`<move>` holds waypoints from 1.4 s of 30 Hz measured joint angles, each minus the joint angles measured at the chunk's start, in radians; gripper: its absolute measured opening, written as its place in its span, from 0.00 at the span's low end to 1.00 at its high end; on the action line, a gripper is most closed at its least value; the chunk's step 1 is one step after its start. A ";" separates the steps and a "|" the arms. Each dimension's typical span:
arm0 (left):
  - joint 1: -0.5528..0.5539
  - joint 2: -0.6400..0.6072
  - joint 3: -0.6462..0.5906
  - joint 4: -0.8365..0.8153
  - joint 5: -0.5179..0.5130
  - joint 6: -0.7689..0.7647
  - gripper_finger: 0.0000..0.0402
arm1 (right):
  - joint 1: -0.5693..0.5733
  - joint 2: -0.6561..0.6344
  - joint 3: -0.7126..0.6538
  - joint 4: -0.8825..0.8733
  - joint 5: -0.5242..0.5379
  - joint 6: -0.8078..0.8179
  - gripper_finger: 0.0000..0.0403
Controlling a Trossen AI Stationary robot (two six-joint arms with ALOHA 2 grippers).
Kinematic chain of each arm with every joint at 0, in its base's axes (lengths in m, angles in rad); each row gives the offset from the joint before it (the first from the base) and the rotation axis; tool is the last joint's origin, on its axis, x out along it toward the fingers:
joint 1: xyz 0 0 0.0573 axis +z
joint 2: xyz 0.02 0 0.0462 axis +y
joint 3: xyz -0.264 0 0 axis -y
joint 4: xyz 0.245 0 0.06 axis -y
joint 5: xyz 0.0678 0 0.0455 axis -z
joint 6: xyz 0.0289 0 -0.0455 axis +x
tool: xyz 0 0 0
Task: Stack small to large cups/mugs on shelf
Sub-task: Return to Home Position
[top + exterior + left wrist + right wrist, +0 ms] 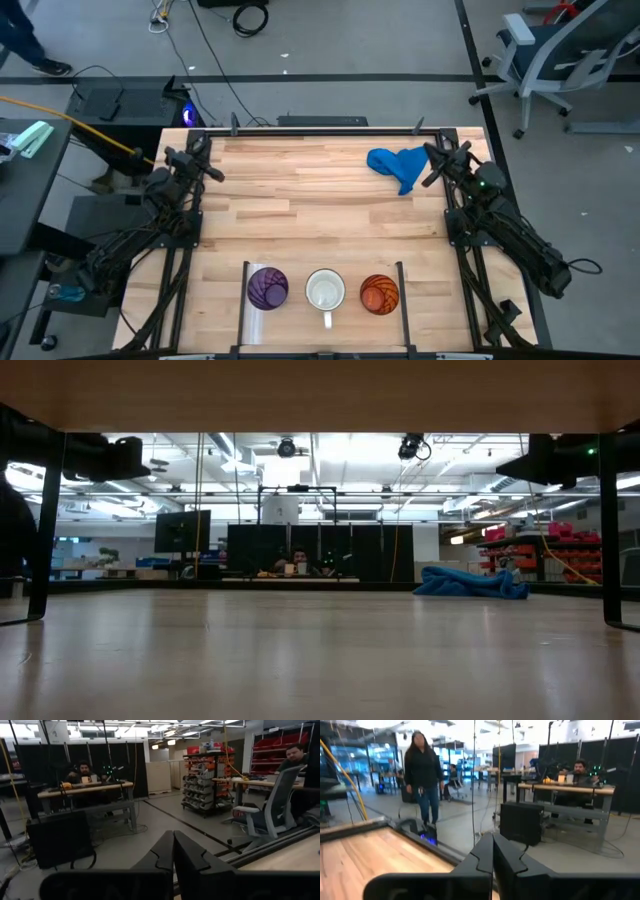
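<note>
"Wooden shelf (296,318), item one. What is standing on it?"

"Three cups are sitting in a row, between the pale upright strip (245,300) and the thin dark post (401,290). They are the purple patterned cup (267,288), the white mug (325,290) with its handle pointing at the table's near edge, and the orange patterned cup (379,294). They are standing side by side, just apart, none inside another."

"Item two, grippers?"

"Left gripper (173,840) is resting folded back at the table's far left corner, fingers pressed together and carrying nothing. Right gripper (493,842) is resting likewise at the far right corner, closed on nothing. It is lying just beside the blue cloth (398,166) — whether the two are touching, I cannot tell."

"Item three, the step in hand?"

"By my reading, both arms are parking, well apart from the cups. Done well, each arm is settling slowly into its rest and travelling along its own side of the table, so no elbow is swinging over the shelf. The right arm should be minding the cloth — a snagged fold could be dragged across the board."
</note>
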 joint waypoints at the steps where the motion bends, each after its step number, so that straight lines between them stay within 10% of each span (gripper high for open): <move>1: 0.000 0.000 0.000 -0.007 0.000 -0.010 0.03 | 0.000 0.000 0.000 -0.013 0.000 -0.004 0.02; 42: 0.000 0.000 0.000 -0.046 0.000 -0.010 0.06 | 0.000 0.000 0.000 -0.096 0.003 0.041 0.04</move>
